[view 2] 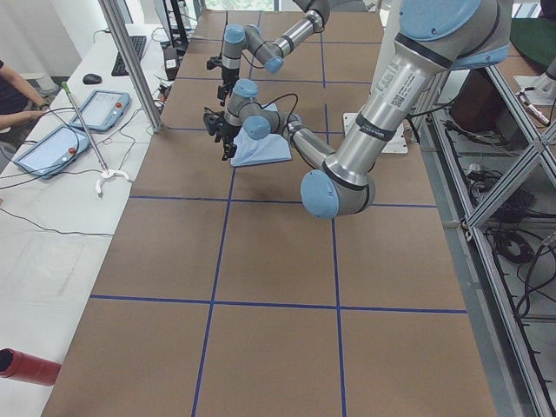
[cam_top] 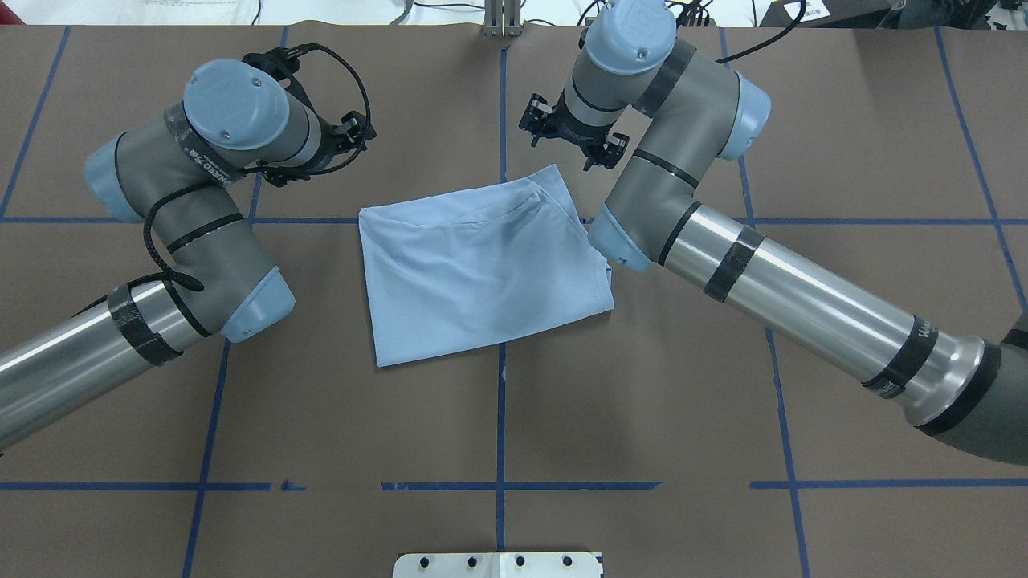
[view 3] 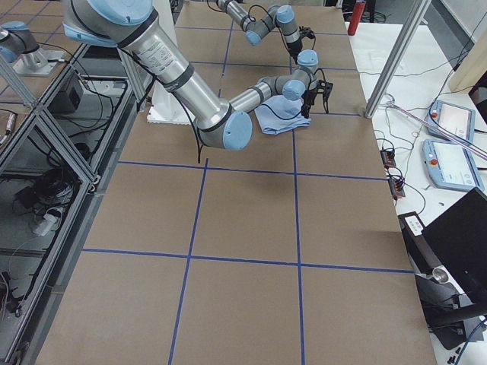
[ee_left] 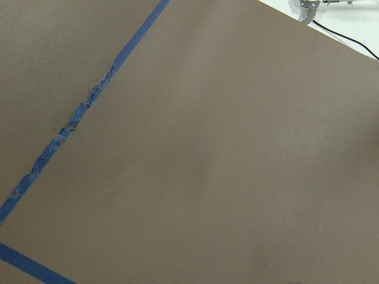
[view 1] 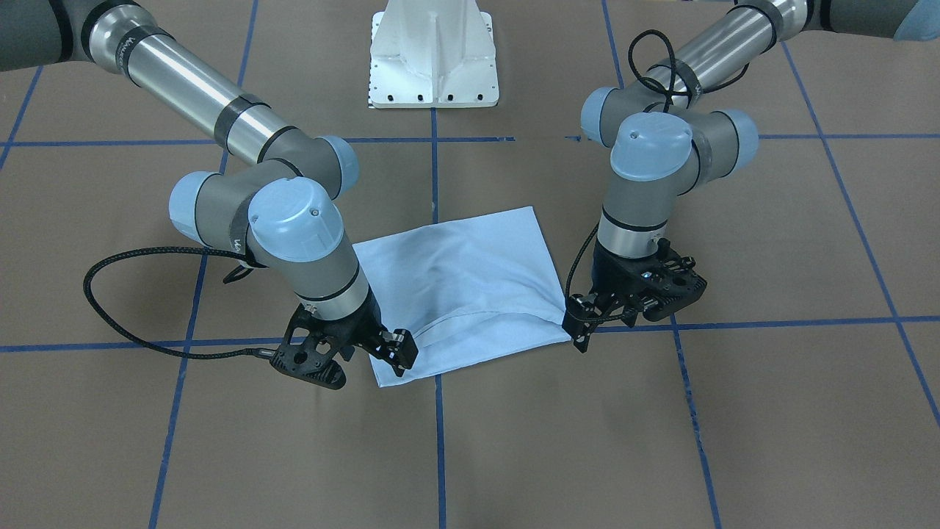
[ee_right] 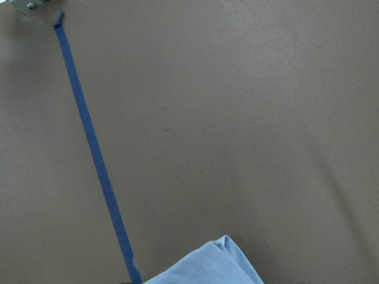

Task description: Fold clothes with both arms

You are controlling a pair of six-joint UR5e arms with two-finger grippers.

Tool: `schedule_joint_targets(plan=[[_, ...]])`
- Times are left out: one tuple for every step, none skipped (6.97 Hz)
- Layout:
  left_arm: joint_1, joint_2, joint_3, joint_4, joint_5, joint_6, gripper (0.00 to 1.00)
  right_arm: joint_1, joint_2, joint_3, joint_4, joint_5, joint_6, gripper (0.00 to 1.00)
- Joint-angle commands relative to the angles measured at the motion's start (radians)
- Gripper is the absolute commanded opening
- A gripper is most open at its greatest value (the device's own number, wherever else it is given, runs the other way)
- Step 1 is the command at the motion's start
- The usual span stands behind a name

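Observation:
The clothes are one light blue T-shirt (cam_top: 482,257), folded into a rough rectangle and lying flat at the middle of the brown table. Its print and label are hidden. My left gripper (view 1: 578,323) hovers just off the shirt's far corner on my left side, open and empty. My right gripper (cam_top: 572,136) stands open beside the other far corner, holding nothing. The right wrist view shows only that shirt corner (ee_right: 204,266) at its lower edge. Mostly bare table and blue tape appear in the left wrist view.
The white pedestal base (view 1: 433,59) sits at the robot's edge of the table. Blue tape lines (cam_top: 500,417) grid the brown surface. A side table with tablets (view 2: 95,109) runs beyond the far edge, where a person's arm (view 2: 17,95) rests.

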Motion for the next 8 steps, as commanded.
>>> schedule_joint_targets(plan=[[-0.122, 0.055, -0.075, 0.014, -0.167, 0.24, 1.0, 0.056, 0.001, 0.007, -0.031, 0.056, -0.168, 1.0], [-0.21, 0.131, -0.13, 0.014, -0.252, 0.441, 1.0, 0.149, -0.072, 0.063, -0.107, 0.14, -0.415, 1.0], [-0.338, 0.187, -0.136, 0.03, -0.325, 0.686, 1.0, 0.254, -0.198, 0.146, -0.163, 0.183, -0.688, 1.0], [-0.455, 0.231, -0.128, 0.058, -0.341, 0.954, 1.0, 0.361, -0.295, 0.172, -0.181, 0.22, -0.894, 1.0], [-0.576, 0.259, -0.104, 0.098, -0.343, 1.206, 1.0, 0.467, -0.386, 0.186, -0.194, 0.289, -1.089, 1.0], [-0.691, 0.264, -0.079, 0.176, -0.348, 1.395, 1.0, 0.591, -0.476, 0.203, -0.217, 0.391, -1.247, 1.0], [-0.735, 0.299, -0.08, 0.182, -0.348, 1.524, 1.0, 0.657, -0.611, 0.241, -0.217, 0.409, -1.369, 1.0], [-0.808, 0.325, -0.067, 0.181, -0.346, 1.599, 1.0, 0.682, -0.647, 0.242, -0.221, 0.406, -1.42, 1.0]])
